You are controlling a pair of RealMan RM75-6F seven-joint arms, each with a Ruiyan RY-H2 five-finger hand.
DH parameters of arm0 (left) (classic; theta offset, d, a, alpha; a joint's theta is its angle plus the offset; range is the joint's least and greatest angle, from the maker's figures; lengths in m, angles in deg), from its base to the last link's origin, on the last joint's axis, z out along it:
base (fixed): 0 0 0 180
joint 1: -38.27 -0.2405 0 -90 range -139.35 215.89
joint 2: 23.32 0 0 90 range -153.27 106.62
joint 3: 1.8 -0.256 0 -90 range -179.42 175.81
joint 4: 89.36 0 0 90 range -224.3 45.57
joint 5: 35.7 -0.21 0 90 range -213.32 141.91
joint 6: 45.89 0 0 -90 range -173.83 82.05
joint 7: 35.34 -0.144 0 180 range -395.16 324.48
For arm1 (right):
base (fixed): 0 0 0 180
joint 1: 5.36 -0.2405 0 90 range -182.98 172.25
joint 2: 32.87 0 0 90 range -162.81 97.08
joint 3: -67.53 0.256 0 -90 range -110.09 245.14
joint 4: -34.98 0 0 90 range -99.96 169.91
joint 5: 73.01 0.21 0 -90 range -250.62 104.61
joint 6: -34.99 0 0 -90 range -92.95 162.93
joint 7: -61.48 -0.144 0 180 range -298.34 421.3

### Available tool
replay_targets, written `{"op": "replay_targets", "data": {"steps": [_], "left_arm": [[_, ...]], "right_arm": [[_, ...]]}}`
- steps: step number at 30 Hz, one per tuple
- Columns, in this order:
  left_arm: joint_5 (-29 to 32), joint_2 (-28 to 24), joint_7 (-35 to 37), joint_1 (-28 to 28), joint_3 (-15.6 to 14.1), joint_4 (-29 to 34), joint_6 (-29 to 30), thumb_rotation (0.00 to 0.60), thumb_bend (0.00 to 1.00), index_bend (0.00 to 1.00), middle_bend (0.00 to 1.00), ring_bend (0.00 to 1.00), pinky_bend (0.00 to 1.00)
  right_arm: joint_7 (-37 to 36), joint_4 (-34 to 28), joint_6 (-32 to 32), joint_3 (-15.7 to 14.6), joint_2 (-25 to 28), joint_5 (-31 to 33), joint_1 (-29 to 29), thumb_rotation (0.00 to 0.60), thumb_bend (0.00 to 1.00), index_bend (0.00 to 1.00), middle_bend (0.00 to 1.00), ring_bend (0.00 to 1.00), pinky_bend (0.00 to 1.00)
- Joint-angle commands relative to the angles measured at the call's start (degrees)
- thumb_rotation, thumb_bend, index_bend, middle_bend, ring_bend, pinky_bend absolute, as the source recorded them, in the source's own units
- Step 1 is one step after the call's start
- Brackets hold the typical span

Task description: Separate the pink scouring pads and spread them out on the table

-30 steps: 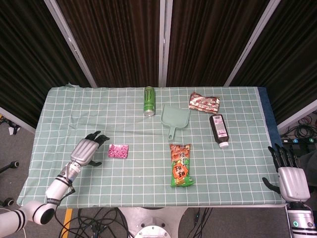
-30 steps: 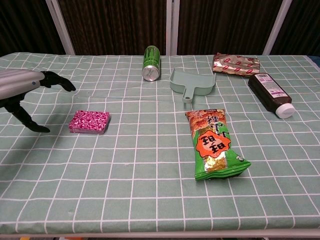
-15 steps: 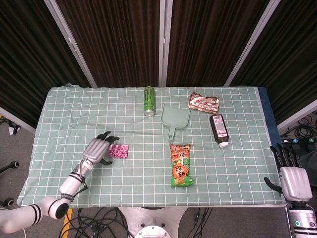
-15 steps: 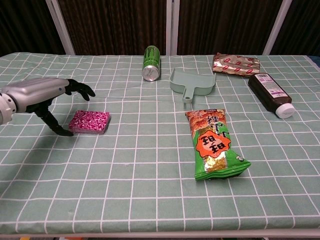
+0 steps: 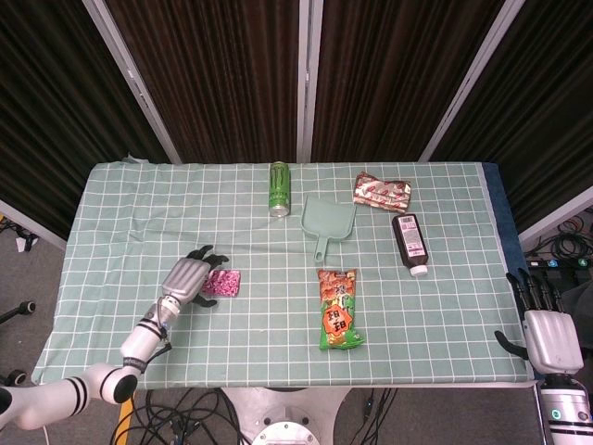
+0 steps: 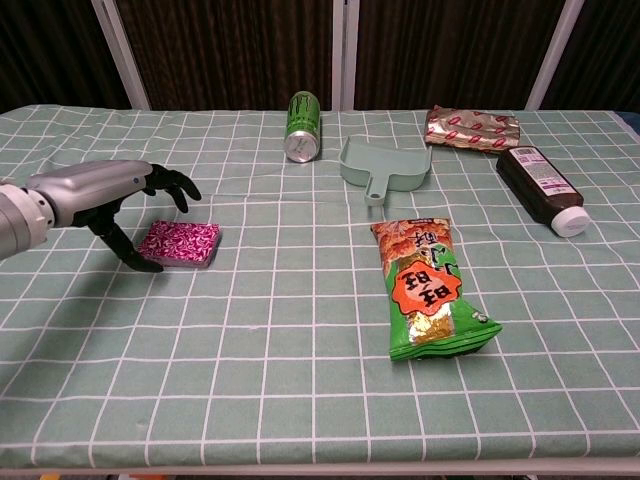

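One stack of pink scouring pads lies on the table toward its left edge, and my left hand hovers at its near-left side, fingers spread, thumb low beside the stack, holding nothing. I judge the grasp is not made, so I would pinch only the top pad and lift it clear to the open cloth nearby. My right hand waits open off the near right corner, well apart from everything.
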Motion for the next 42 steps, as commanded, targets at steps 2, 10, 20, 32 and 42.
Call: {"op": "replay_targets", "data": {"steps": [2,10,20,32,42], "left_arm": [[0.21,0.51,0.54,0.34,-0.16,-0.71,-0.37,0.600,0.14,0.22,0.27,0.07,0.18],[-0.07,2.18,2.07,0.72,-0.38,-2.30,-0.12,0.600,0.16,0.23,0.28,0.07,0.18],[1.28,2.61,2.47,0.92,0.01,-3.07,-0.32,0.600,0.23,0.25,0.29,0.07,0.18],[1.58,3.34,2.24,1.02,-0.41,-3.82,-0.20,0.600,0.23,0.26,0.31,0.08,0.18],[0.94,3.80,3.47,0.94,-0.36,-4.51,0.62,0.600,0.24,0.27,0.35,0.10,0.17]], "right_arm": [[-0.07,0.19,-0.18,0.12,-0.04,0.31,-0.08,0.600,0.10,0.00,0.00,0.00,0.00],[-0.28,0.42,-0.56,0.13,-0.08,0.68,-0.19,0.600,0.10,0.00,0.00,0.00,0.00],[-0.75,1.24,-1.21,0.15,-0.37,1.22,-0.38,0.600,0.10,0.00,0.00,0.00,0.00],[-0.38,1.15,-1.68,0.28,-0.30,1.89,-0.58,0.600,0.10,0.00,0.00,0.00,0.00],[-0.61,1.54,-2.09,0.30,-0.48,2.22,-0.73,0.600,0.10,0.00,0.00,0.00,0.00]]}}
